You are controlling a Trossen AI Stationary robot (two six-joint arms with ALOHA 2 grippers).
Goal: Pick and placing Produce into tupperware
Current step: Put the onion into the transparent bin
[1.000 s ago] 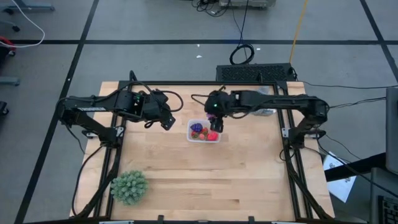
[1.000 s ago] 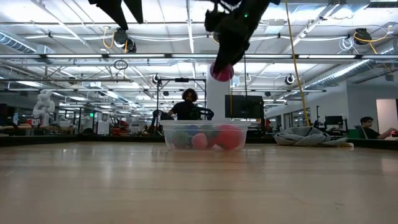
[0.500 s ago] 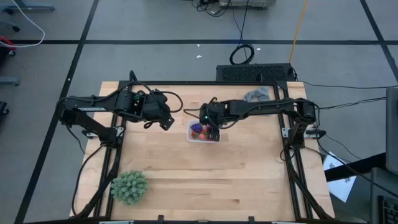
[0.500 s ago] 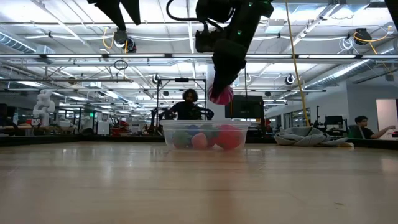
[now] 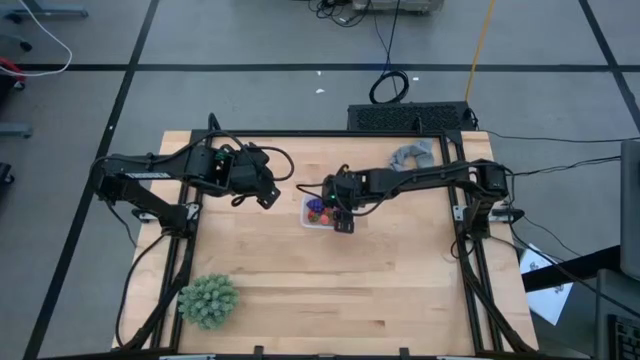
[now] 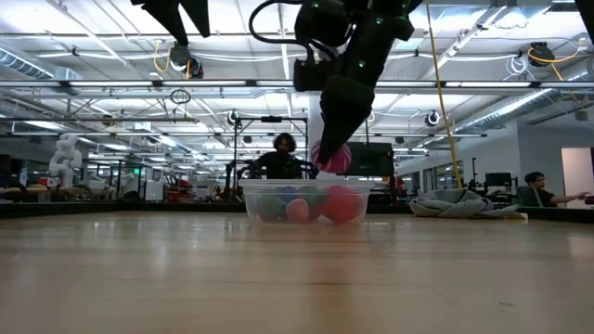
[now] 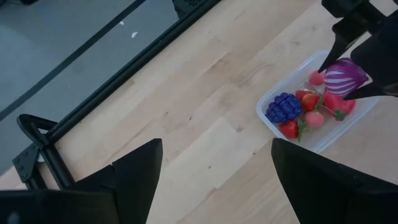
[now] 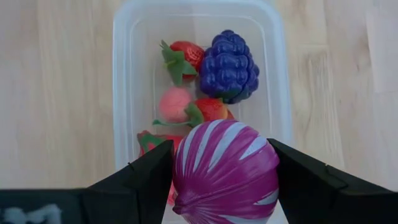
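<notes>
We have the right gripper (image 8: 225, 180) clamped on a purple striped toy (image 8: 225, 167), held just above the tupperware (image 5: 326, 211) on the desk so it drops among the fruits inside; our left gripper (image 7: 211, 177) waits nearby, fingers apart

The table (image 5: 330, 290) under me was pale wood, smooth with a fine grain and a soft sheen. The tupperware (image 8: 122, 74) was clear plastic, thin-walled and faintly glossy. Between the matt black plastic fingers (image 8: 144, 182) of my right gripper (image 8: 225, 180) sat a purple toy fruit (image 8: 225, 171), smooth, shiny plastic with white stripes. The blackberry (image 8: 228, 66) in the tub looked bumpy and glossy. A grey cloth (image 5: 414, 155) lay soft and crumpled.
</notes>
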